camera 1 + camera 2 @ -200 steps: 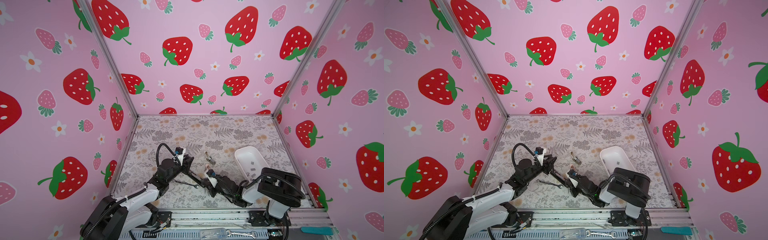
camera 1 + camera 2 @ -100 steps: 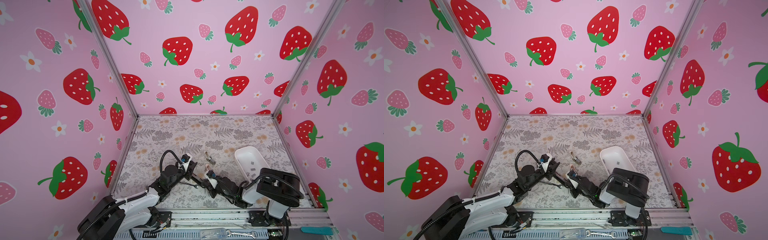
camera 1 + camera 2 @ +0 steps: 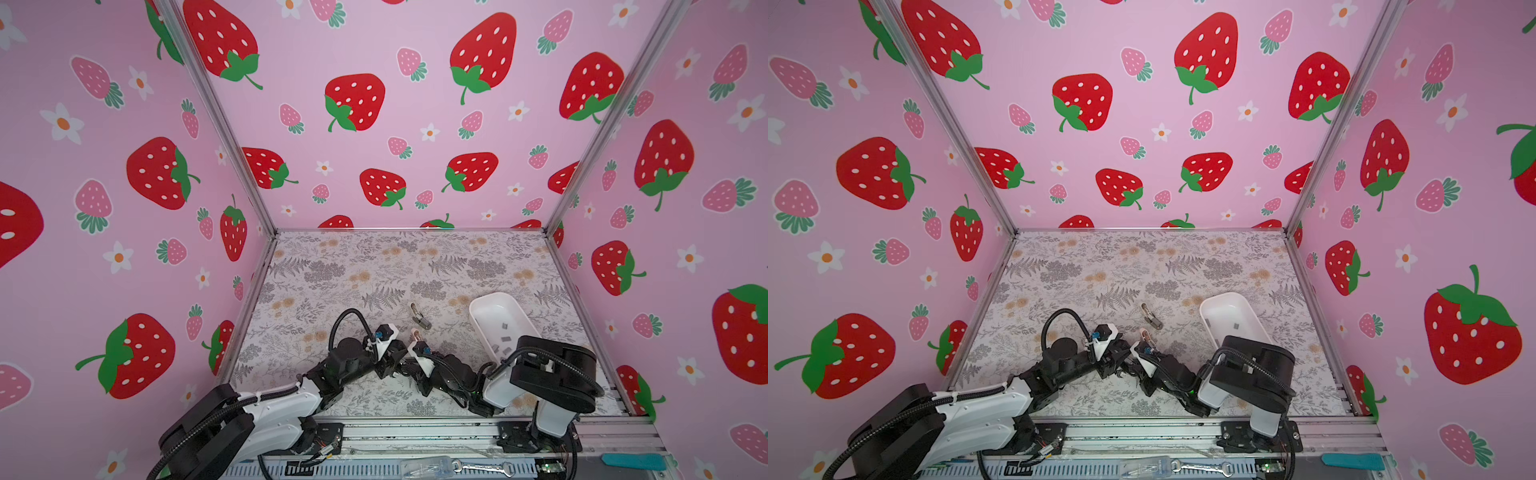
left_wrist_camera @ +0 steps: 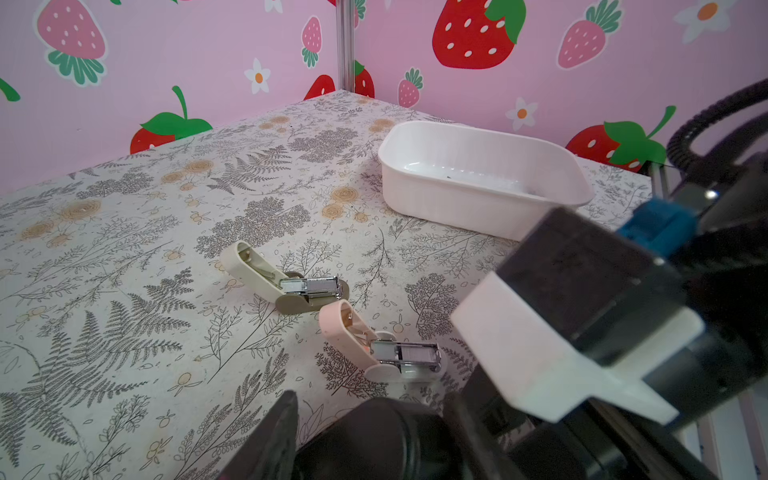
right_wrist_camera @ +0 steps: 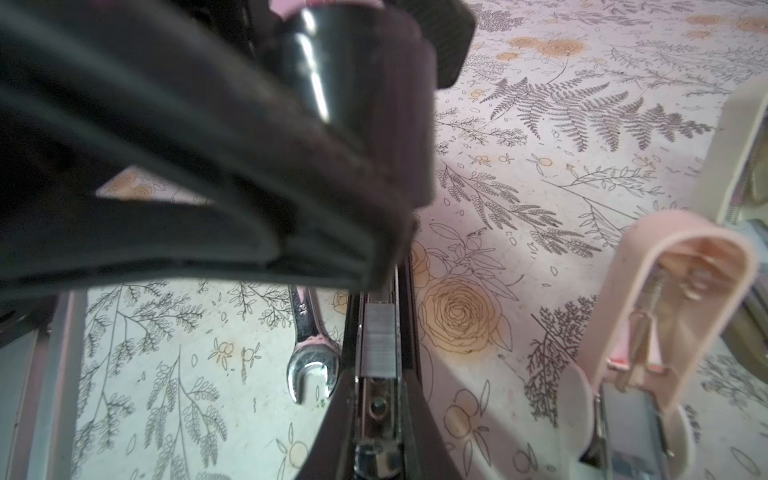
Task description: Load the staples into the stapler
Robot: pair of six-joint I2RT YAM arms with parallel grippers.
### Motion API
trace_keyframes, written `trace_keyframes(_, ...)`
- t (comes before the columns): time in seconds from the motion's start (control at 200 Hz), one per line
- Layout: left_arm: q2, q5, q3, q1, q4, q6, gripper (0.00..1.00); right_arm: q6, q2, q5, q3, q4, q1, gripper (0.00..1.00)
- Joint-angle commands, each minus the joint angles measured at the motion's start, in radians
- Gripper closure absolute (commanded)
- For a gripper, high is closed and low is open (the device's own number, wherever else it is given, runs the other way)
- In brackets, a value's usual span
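Enclosure: pink strawberry-print walls [image 3: 415, 50] on three sides; floral worktop [image 3: 353, 270] carrying a white tray [image 4: 457, 203] of loose staples [image 3: 505, 339], a beige mini stapler [image 4: 282, 282], a pink mini stapler [image 4: 374, 345] and a spanner [image 5: 309, 357]. Black stapler [image 5: 376, 409]: open at the worktop's front middle between both arms, one staple strip [image 5: 378, 340] in its channel. Right jaws closed, seemingly on its end; left jaws open, but their exact gap and whether it is changing cannot be told.

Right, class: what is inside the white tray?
A few small grey staples lie loose in the white tray. Its near end is covered by the right arm, so anything there cannot be seen.
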Motion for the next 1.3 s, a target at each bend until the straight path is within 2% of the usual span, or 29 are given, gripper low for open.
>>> trace_keyframes(0.0,0.019,0.008,-0.01,-0.003,-0.018,-0.005,0.43,0.02,0.012,0.015,0.004,0.034,-0.002,0.97)
trace_keyframes(0.31,0.05,0.054,-0.009,-0.03,-0.003,0.028,0.31,0.021,0.021,0.016,0.006,0.032,-0.002,0.97)
trace_keyframes(0.585,-0.008,-0.007,-0.017,-0.038,-0.015,0.017,0.28,0.023,0.019,0.019,0.007,0.03,-0.002,0.97)
trace_keyframes(0.69,-0.064,-0.063,-0.021,-0.04,-0.049,0.003,0.28,0.023,0.011,0.025,0.005,0.02,-0.002,0.81)
trace_keyframes(0.825,-0.142,-0.121,-0.046,-0.04,-0.072,-0.012,0.27,0.019,-0.013,0.03,-0.001,0.008,-0.001,0.72)
trace_keyframes(0.94,-0.21,-0.194,-0.059,-0.04,-0.113,-0.035,0.25,0.02,-0.041,0.031,-0.01,0.001,0.001,0.58)
trace_keyframes(1.056,-0.252,-0.241,-0.067,-0.04,-0.147,-0.061,0.24,0.018,-0.072,0.04,-0.017,-0.016,0.004,0.53)
trace_keyframes(1.291,-0.265,-0.348,-0.068,-0.039,-0.178,-0.104,0.2,0.0,-0.181,0.071,-0.024,-0.09,0.021,0.49)
